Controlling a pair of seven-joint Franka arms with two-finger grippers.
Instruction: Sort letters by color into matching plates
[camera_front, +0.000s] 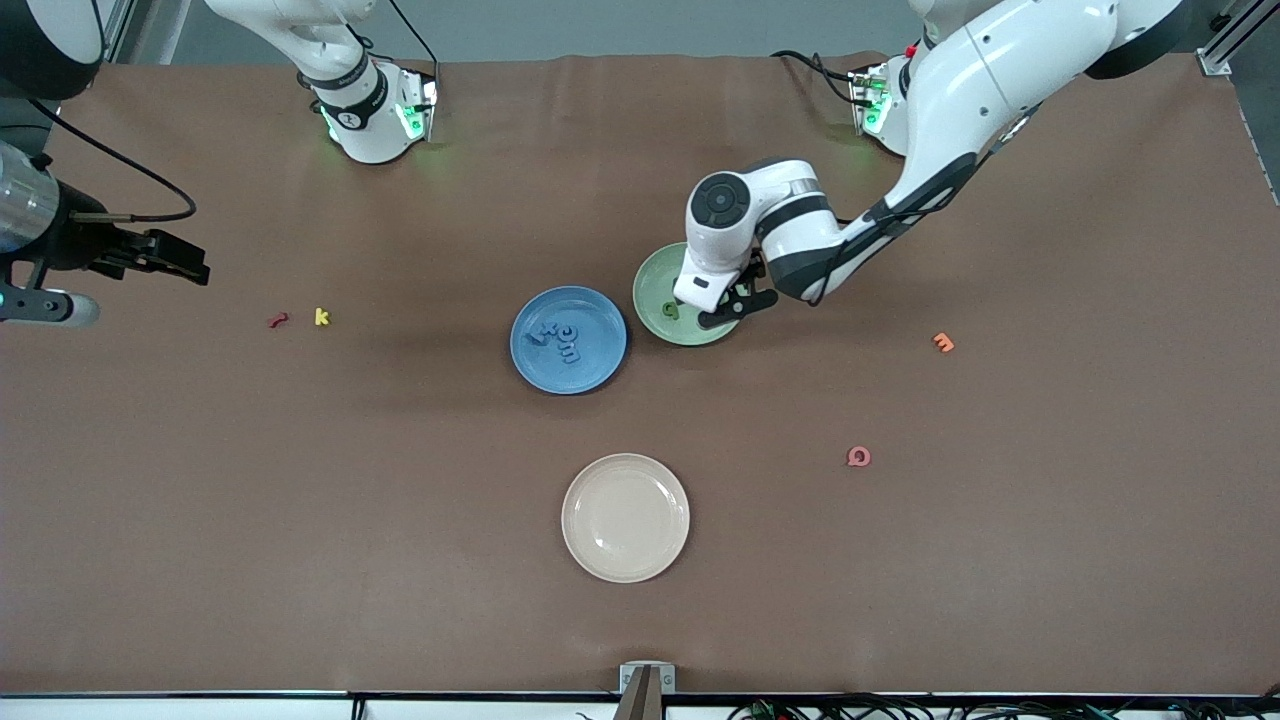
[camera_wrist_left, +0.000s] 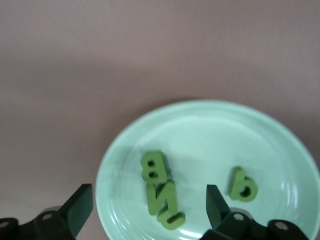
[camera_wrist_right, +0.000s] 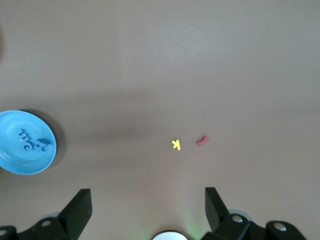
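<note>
The pale green plate (camera_front: 655, 280) holds several green letters; one green letter (camera_front: 671, 311) shows beside the left arm's hand. My left gripper (camera_front: 738, 300) hovers low over this plate, open and empty. In the left wrist view (camera_wrist_left: 148, 197) it is open over the plate (camera_wrist_left: 210, 140), with a green B (camera_wrist_left: 152, 167), N (camera_wrist_left: 161, 196) and two more green letters (camera_wrist_left: 242, 185) lying in it. The blue plate (camera_front: 590, 375) beside it holds several blue letters (camera_front: 560, 338); it also shows in the right wrist view (camera_wrist_right: 15, 160). My right gripper (camera_front: 185, 265) waits open and empty at the right arm's end of the table, as its own view shows (camera_wrist_right: 147, 200).
A cream plate (camera_front: 625, 517) lies nearer the front camera than the blue plate. A yellow k (camera_front: 321, 317) and a red letter (camera_front: 278, 320) lie toward the right arm's end. An orange letter (camera_front: 943, 343) and a pink letter (camera_front: 858, 457) lie toward the left arm's end.
</note>
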